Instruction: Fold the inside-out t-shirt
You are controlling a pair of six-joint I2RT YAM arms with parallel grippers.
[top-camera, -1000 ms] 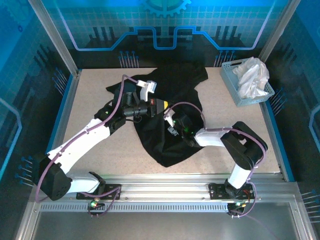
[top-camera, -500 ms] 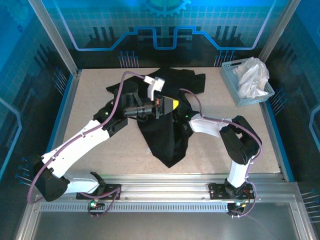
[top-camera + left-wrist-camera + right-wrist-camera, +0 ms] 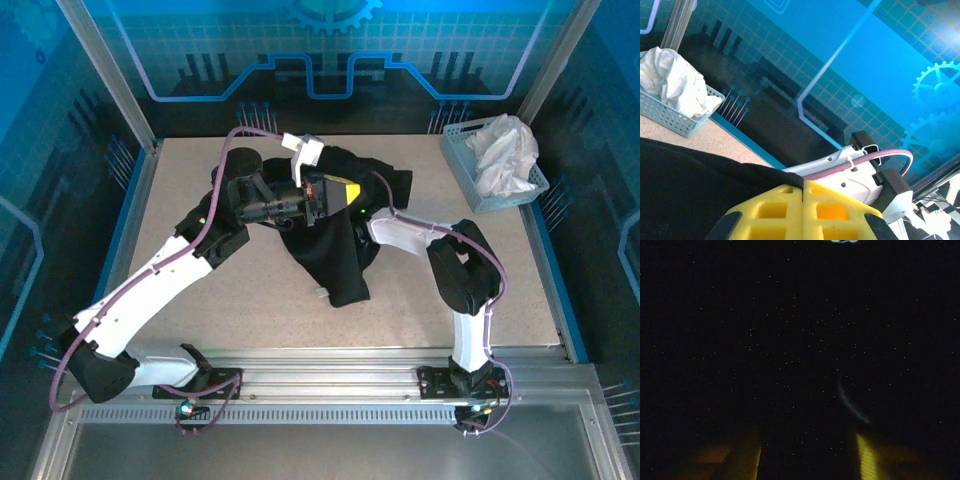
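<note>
Table (image 3: 262, 312) — L gripper (image 3: 350, 190) pinches t-shirt (image 3: 340, 262).

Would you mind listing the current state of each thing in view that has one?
left gripper: shut, apparently pinching black fabric of the shirt.
right gripper: jaws apart, covered by dark fabric.
inside-out t-shirt: bunched and unfolded, draped over the right gripper.
basket: upright at the table's far right corner, holding the white cloth.
white cloth: crumpled inside the basket.
</note>
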